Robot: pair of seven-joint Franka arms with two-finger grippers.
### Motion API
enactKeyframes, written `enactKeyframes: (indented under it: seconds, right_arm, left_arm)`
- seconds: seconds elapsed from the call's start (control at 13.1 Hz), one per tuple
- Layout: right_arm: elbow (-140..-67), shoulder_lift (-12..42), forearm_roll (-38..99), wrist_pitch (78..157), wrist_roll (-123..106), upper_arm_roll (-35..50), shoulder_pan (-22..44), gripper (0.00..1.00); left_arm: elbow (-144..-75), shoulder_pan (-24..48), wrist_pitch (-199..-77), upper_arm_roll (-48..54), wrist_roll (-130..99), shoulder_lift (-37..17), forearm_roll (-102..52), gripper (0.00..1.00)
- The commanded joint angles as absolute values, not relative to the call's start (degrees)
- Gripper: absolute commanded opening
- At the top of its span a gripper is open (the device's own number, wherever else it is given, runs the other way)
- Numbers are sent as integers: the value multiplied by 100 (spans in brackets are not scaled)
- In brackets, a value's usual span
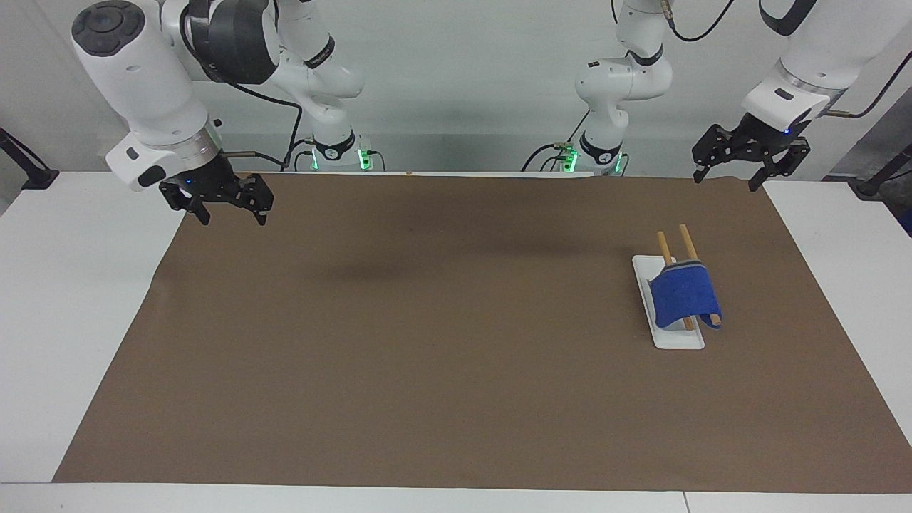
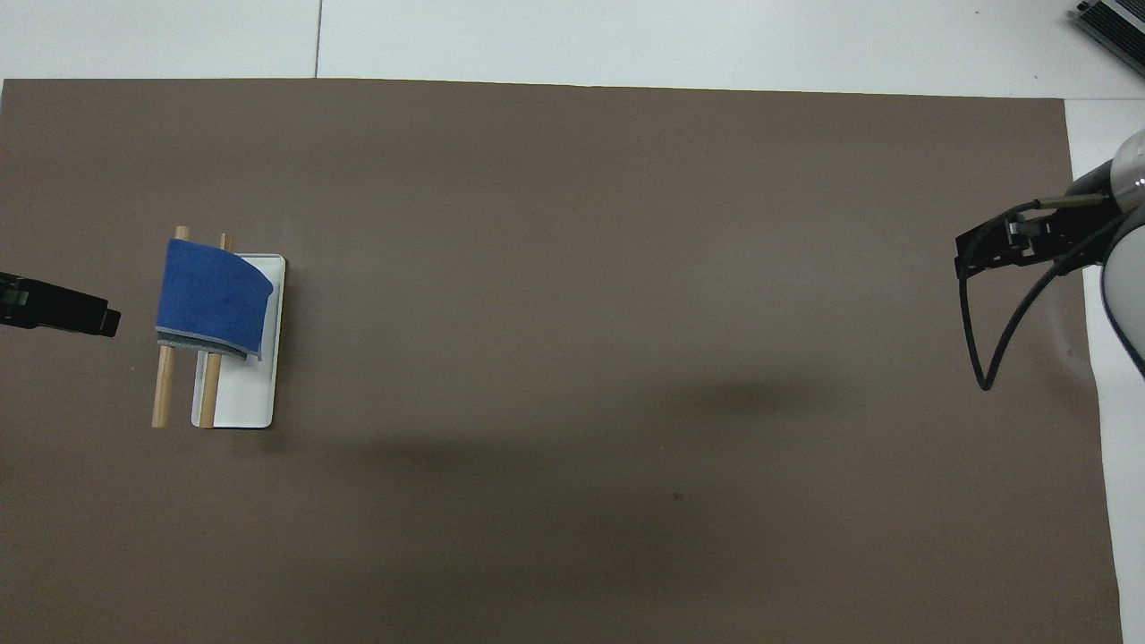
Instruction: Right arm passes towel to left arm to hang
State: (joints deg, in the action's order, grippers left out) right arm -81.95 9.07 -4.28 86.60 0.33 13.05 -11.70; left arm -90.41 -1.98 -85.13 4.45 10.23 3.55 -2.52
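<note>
I see the towel point(image 1: 685, 298) hanging over two wooden rods point(image 1: 677, 246). The rods lie level above a white tray point(image 1: 677, 340). The tray sits on the brown mat point(image 1: 427, 356), at the left arm's end of the table. The towel is blue on top, and a grey edge shows at its end nearest the robots.

My left gripper point(image 1: 722, 178) is up in the air over the left end of the mat. The towel is below it and to the right, well apart from it. Its two fingers are spread wide and hold nothing. In the overhead view I see only its black tip point(image 2: 63, 307), just beside the towel point(image 2: 213, 295) and not touching it.

My right gripper point(image 1: 229, 214) is at the other end of the table, over the mat's side edge by the right arm. The towel is a long way from it, with bare mat in between. Its fingers are spread wide too, and it holds nothing. In the overhead view it point(image 2: 966, 264) shows at the side of the mat, with a black cable point(image 2: 975, 349) looping under it.
</note>
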Motion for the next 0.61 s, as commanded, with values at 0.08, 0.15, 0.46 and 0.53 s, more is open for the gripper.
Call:
enactKeyframes:
  seconds: [0.08, 0.15, 0.46, 0.53]
  right_arm:
    - [-8394, 756, -308, 8780, -105, 1327, -1257, 100]
    - [-8394, 756, -308, 8780, -105, 1327, -1257, 100]
    - [-8394, 756, -308, 8780, -105, 1327, -1257, 100]
    - [-8394, 756, -308, 8780, -105, 1327, -1257, 100]
  left_arm:
    - [-9255, -237, -8613, 404, 1108, 527, -290, 100]
    - [-9237, -263, -8605, 404, 1047, 519, -290, 100]
    - [-9272, -272, -8657, 413, 378, 527, -246, 100]
    - [-9272, -272, -8657, 413, 378, 527, -237, 100]
